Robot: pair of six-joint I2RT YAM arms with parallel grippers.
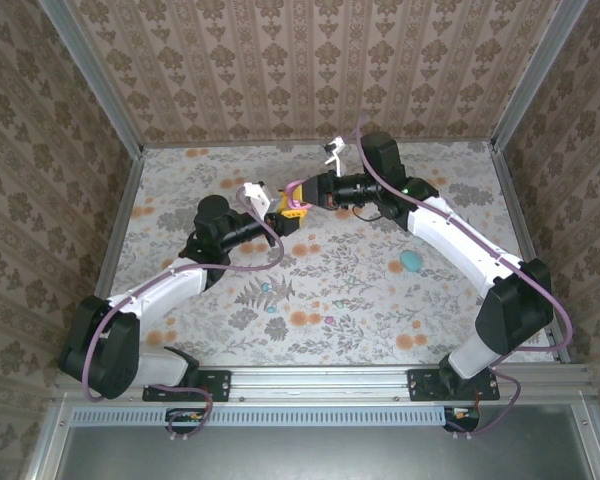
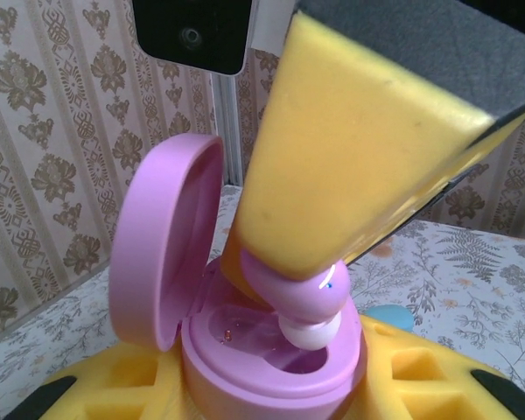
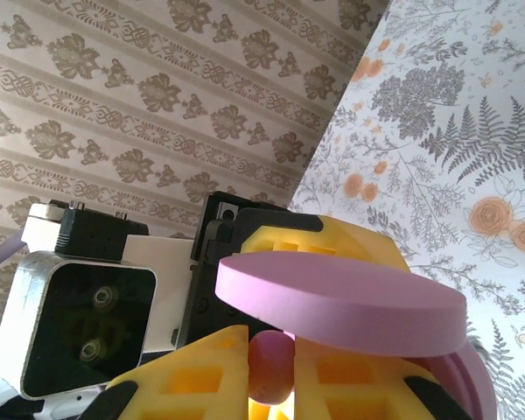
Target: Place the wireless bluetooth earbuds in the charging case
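Soft, even light fills the top view, and the arms [image 1: 450,235] cast only faint shadows on the worktop [image 1: 180,300]. In the left wrist view the yellow finger [image 2: 359,149] at upper right is too near and blurred, and the pink bud [image 2: 302,293] carries 1 small glare spot. In the right wrist view the case [image 3: 341,297] edge is soft, the wallpaper [image 3: 157,105] is sharp, and the worktop at right is clear.

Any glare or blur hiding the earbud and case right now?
Left wrist: one small glint on the pink earbud, the yellow finger above it blurred by closeness, pink case readable. Right wrist: case lid slightly soft. Top external: evenly lit, both tiny.
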